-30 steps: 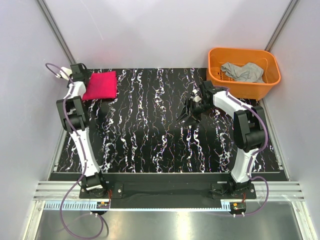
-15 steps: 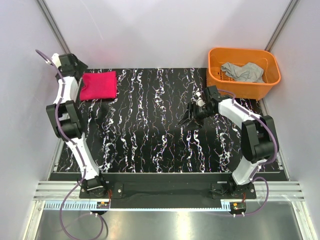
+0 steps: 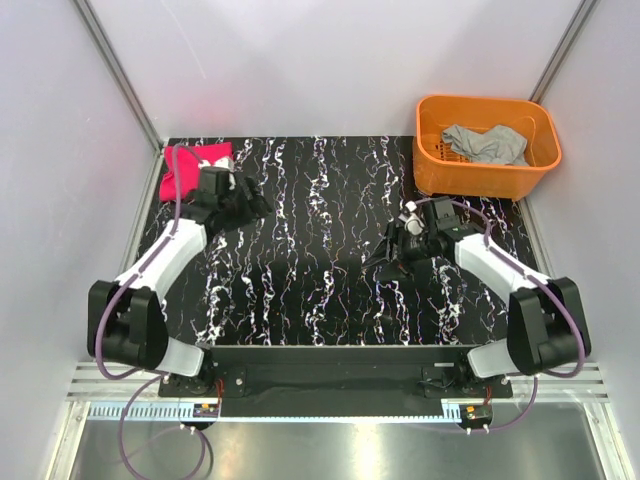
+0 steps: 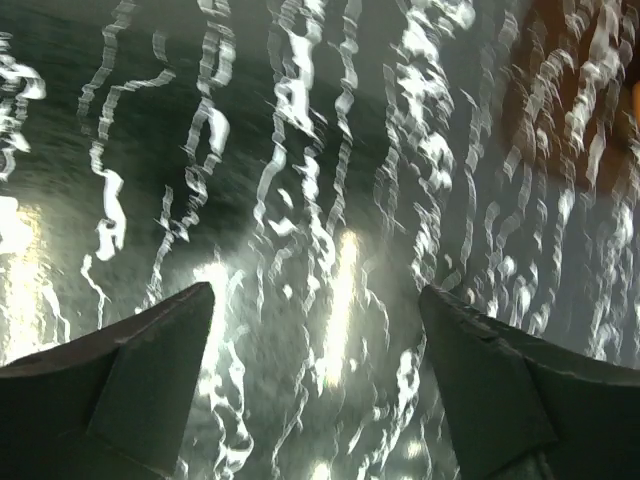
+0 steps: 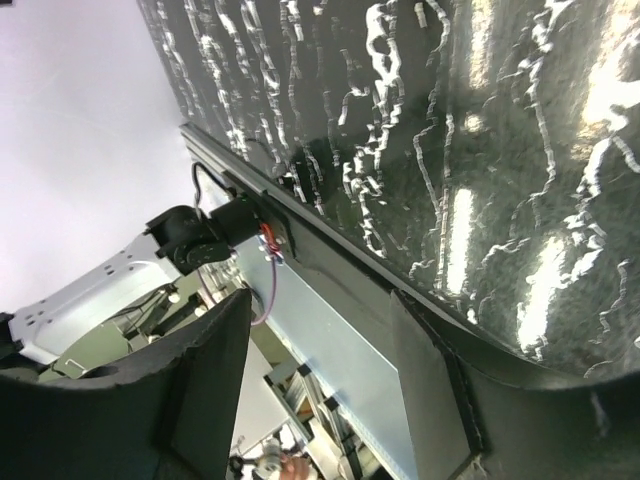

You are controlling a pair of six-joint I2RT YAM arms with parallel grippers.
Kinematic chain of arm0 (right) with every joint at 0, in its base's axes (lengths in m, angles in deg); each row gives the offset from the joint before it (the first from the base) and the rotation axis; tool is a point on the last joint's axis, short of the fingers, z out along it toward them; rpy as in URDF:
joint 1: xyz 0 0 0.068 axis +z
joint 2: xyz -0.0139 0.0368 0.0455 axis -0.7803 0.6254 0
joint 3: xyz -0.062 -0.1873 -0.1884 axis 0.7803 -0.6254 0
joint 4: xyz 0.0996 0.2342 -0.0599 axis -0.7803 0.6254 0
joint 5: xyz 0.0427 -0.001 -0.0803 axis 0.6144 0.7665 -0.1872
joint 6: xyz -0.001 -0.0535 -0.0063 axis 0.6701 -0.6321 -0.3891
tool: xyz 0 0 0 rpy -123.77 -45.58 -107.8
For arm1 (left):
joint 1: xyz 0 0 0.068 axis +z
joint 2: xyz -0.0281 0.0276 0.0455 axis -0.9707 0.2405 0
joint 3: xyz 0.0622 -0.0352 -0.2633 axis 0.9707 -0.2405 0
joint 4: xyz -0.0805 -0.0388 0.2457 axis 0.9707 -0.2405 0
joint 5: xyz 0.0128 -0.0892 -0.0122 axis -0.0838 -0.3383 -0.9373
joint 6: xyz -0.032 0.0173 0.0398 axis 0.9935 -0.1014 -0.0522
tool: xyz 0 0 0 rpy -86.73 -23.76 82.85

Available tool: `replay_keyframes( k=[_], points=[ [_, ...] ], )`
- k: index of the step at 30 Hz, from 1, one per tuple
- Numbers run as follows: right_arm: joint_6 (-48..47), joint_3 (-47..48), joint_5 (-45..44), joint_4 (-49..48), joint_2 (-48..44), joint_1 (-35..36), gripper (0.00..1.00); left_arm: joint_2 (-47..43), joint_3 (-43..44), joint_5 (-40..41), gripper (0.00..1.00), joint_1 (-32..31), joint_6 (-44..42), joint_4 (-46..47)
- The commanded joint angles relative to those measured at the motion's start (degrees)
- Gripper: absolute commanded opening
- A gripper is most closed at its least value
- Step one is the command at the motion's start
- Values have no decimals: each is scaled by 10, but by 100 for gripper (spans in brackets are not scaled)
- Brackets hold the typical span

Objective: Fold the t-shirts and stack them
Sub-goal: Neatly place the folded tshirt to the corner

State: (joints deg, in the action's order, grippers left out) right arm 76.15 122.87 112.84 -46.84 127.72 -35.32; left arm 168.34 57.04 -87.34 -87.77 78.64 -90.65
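Observation:
The magenta-red t-shirt [image 3: 184, 171] lies folded at the table's back left corner, with part of it hidden behind my left arm. A crumpled light grey t-shirt [image 3: 487, 143] rests inside the orange basket [image 3: 438, 160] at the back right. My left gripper [image 3: 258, 206] hovers just right of the red shirt and is open; in the left wrist view only blurred marbled table shows between its fingers [image 4: 160, 350]. My right gripper [image 3: 386, 250] is open and empty over the table's middle right, in front of the basket. The right wrist view looks past its fingers [image 5: 215, 370] at the table's near edge.
The black marbled table [image 3: 320, 290] spreads between the two arms. White walls close in the left, back and right sides. A metal rail [image 3: 330, 385] with both arm bases runs along the near edge.
My left arm has swung up from the back left corner, past the red shirt, and now reaches toward the table's middle. The right gripper has drifted slightly right and nearer, jaws a little wider.

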Motion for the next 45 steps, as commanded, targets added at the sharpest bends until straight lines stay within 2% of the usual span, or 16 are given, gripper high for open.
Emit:
replay_keyframes(
  k=[1, 3, 4, 5, 7, 13, 17, 20, 25, 30, 45],
  points=[
    [31, -8, 12, -41, -67, -2, 65, -15, 18, -48, 65, 95, -63, 38],
    [44, -9, 10, -40, -90, -2, 65, 21, 58, -62, 41, 159, -71, 36],
    [45, -8, 11, -39, -108, -2, 66, 34, 69, -79, 21, 178, -70, 42],
    [46, -10, 13, -34, -114, -2, 65, 53, 87, -94, 11, 192, -69, 71],
    [53, -18, 16, -32, -130, -2, 65, 110, 108, -117, 0, 221, -52, 105],
    [65, -42, 15, -29, -142, -2, 65, 270, 236, -83, 0, 250, -23, 139],
    [70, -28, 13, -30, -124, -2, 65, 383, 364, -78, 0, 272, -7, 117],
    [70, -3, 16, -30, -100, -2, 66, 437, 400, -82, 0, 300, 31, 126],
    [64, 33, 19, -31, -49, -2, 66, 470, 421, -82, 0, 321, 62, 166],
    [57, 55, 23, -31, -7, -2, 65, 512, 466, -75, 0, 330, 60, 150],
    [60, 70, 18, -29, 17, -2, 65, 584, 539, -53, 0, 347, 82, 150]
  ],
)
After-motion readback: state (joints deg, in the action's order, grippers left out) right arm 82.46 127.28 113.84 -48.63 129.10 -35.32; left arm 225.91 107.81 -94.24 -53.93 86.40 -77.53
